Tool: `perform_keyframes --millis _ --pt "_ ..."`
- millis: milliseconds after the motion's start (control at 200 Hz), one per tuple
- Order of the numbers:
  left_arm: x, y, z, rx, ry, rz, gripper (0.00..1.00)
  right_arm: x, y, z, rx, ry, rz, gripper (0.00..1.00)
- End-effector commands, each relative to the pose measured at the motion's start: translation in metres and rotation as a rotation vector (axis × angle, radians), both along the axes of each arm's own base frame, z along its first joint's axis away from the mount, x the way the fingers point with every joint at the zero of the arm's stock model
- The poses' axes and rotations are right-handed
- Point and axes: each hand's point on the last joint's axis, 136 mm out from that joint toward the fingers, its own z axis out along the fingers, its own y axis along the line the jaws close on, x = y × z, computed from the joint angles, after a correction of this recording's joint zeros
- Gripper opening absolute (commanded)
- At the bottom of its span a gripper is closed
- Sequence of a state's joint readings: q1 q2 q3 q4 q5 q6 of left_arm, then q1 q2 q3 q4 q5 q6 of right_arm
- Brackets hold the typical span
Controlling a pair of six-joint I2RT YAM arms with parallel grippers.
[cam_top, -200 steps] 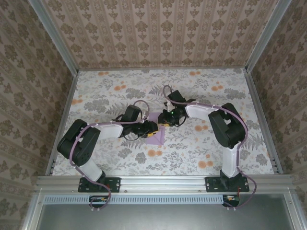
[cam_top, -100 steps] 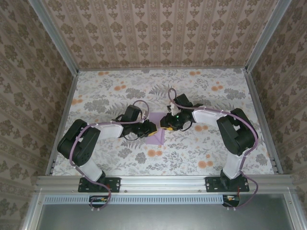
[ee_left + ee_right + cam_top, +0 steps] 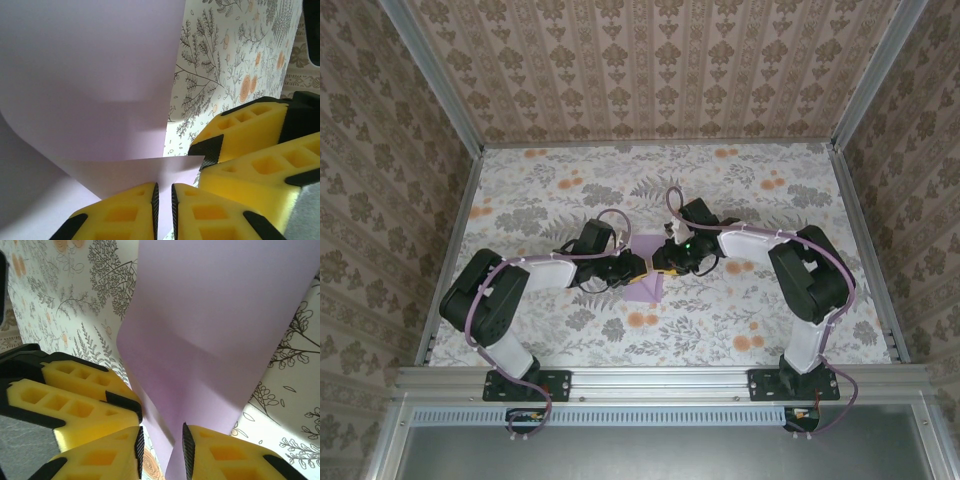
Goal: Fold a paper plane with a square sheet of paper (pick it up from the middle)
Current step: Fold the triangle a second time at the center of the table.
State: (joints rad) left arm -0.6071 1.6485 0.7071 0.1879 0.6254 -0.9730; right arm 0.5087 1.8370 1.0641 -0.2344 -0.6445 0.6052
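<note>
The left pincer (image 3: 163,195) is poised, slightly open, by the lilac square sheet of paper (image 3: 90,75) at a lifted corner; the right pincer (image 3: 161,442) is straddling it, jaws narrowly apart, over the floral bench (image 3: 750,190).

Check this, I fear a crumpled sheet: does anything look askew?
The square sheet of paper is not flat: it curls up off the table, one edge at the left hand's slightly parted fingers and passing between parted fingers of the right hand.
</note>
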Motion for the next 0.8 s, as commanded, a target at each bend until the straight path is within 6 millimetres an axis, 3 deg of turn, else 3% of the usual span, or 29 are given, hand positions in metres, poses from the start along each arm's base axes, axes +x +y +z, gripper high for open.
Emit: perform_keyframes --millis 0,255,795 --pt "-0.002 0.001 -0.003 -0.004 0.013 0.003 0.18 -0.001 0.006 0.0 0.022 0.006 0.026 0.29" --pt "0.0 -0.002 0.003 -0.018 -0.005 -0.005 0.18 0.007 -0.001 -0.007 -0.042 -0.023 0.021 0.09" --pt "-0.001 -0.02 0.0 -0.029 -0.009 -0.037 0.17 0.013 -0.018 -0.024 -0.18 -0.046 0.012 0.07"
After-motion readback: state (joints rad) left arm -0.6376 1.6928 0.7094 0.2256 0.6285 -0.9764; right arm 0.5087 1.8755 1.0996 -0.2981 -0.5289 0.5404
